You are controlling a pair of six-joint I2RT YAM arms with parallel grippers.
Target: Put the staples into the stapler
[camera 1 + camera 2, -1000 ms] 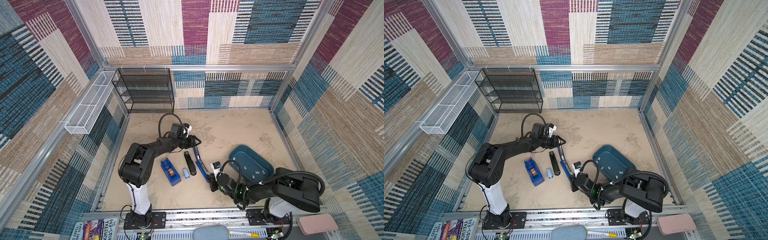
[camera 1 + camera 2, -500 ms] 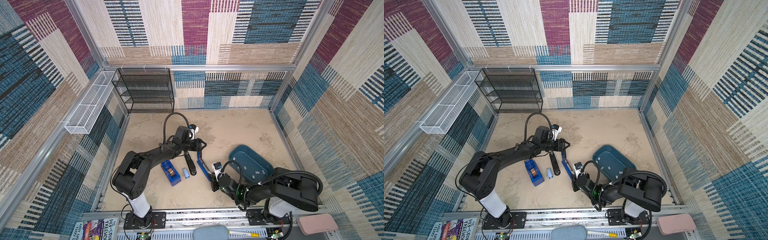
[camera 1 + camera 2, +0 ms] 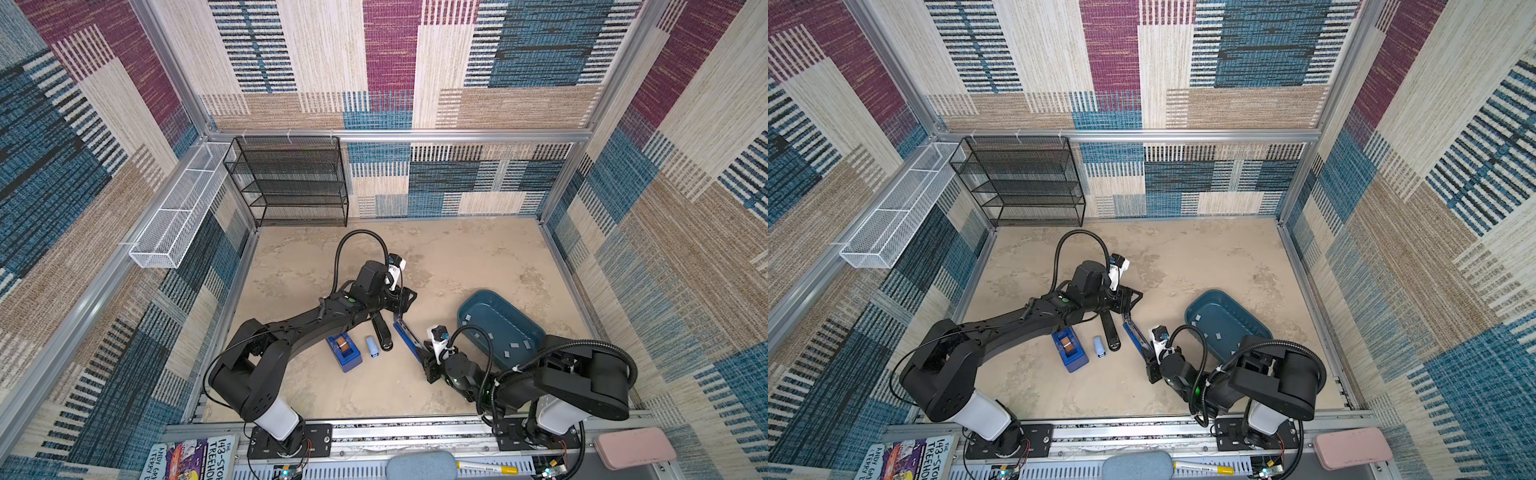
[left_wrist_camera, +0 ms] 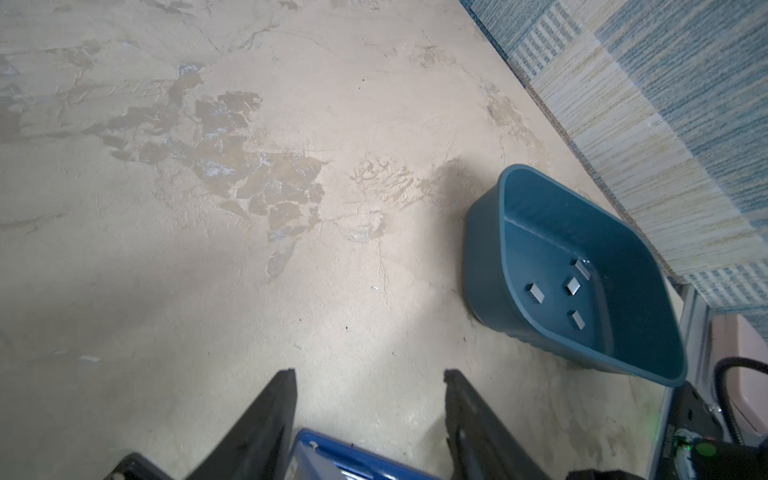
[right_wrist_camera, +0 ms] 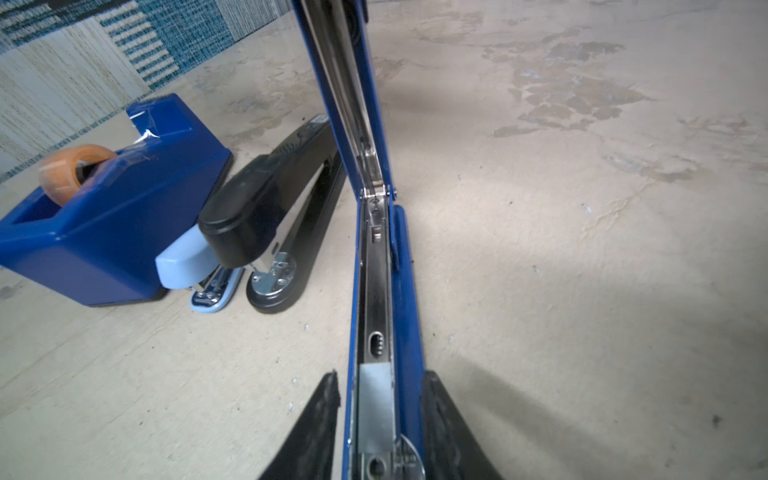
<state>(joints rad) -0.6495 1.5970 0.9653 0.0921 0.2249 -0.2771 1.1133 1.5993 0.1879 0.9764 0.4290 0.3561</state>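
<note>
staples (image 5: 376, 399) strip in stapler (image 5: 409, 311) channel between parted right gripper (image 5: 380, 374), unheld; left gripper (image 4: 370, 372) straddles lid (image 4: 332, 457), grip unclear.

The blue stapler (image 5: 409, 291) lies on the tabletop (image 5: 582, 291) hinged wide open, its top arm raised steeply and its steel channel bared. A grey strip of staples (image 5: 375, 405) lies flat in the channel, at the end far from the hinge. More staples (image 4: 573, 286) lie scattered in the nearby teal bin (image 4: 490, 232).
</note>
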